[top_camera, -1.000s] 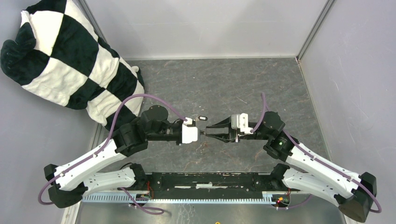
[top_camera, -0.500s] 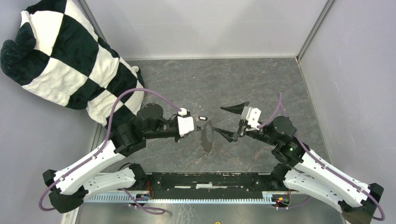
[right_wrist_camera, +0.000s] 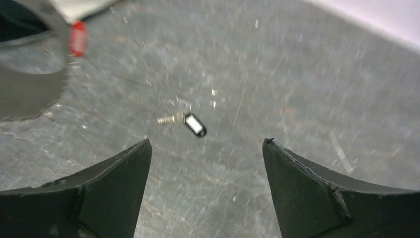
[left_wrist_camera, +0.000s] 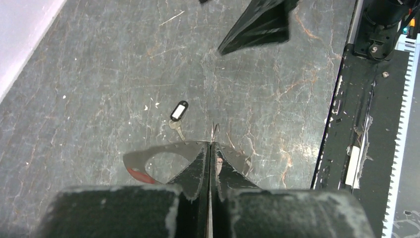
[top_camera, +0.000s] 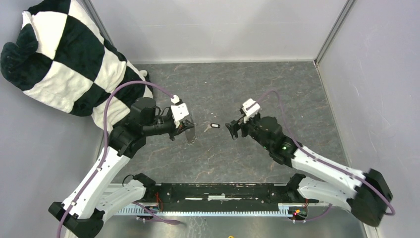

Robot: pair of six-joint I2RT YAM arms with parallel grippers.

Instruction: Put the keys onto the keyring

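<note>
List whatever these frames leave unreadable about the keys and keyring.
- Left wrist: the shut left gripper covers much of the thin silvery-grey metal keyring and all but a corner of the red plastic tag; its key is hidden.
- Right wrist: that ring is blurred and cut off by the upper-left edge.
- Top: the small black white-labelled key tag and its key are too small to show detail.

**Key lying between two claws**

One key (top_camera: 214, 125) is lying on the table (top_camera: 257, 89), between the left claw (top_camera: 190, 134) on its left and the right claw (top_camera: 232, 128) on its right, touching neither. The keyring (left_wrist_camera: 134, 161) is sitting in the left claw, with the second key (left_wrist_camera: 136, 173) hanging at its rim. A cushion (top_camera: 59, 54) is resting at the far left corner, behind the left arm.
</note>
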